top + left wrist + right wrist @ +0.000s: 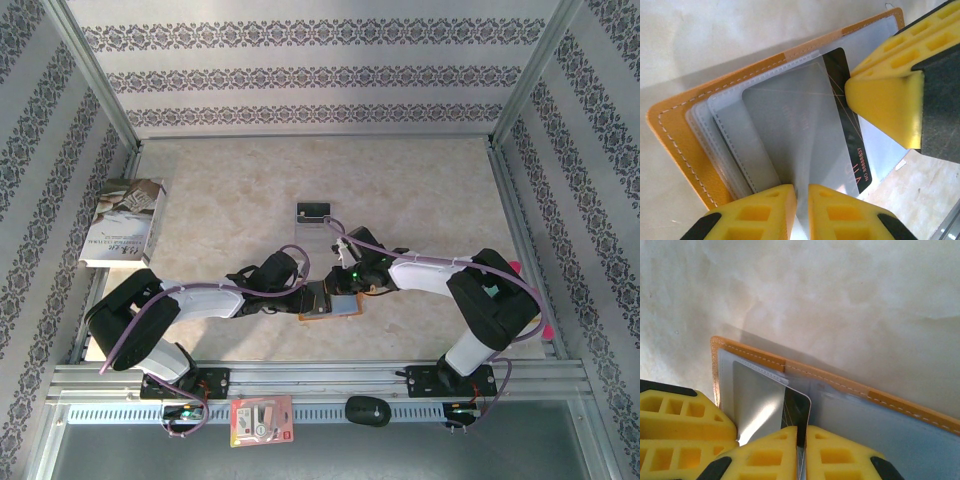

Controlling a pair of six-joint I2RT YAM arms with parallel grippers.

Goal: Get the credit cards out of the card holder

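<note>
Pale, marbled desk [430, 190] enclosed by walls [300, 80] papered in grey floral stripes. A book [125, 222] with a white and grey cover lies at the desk's left side. On the metal frame [320, 375] along the near edge rest a red-and-white packet [262, 420] and, near it to the right, a black oval object [367, 410].

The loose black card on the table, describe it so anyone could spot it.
On the marbled table, find the orange card holder at front middle. Beyond it, alone, lies the black card: small and dark with a white mark, unlike the larger white book to its left.
</note>
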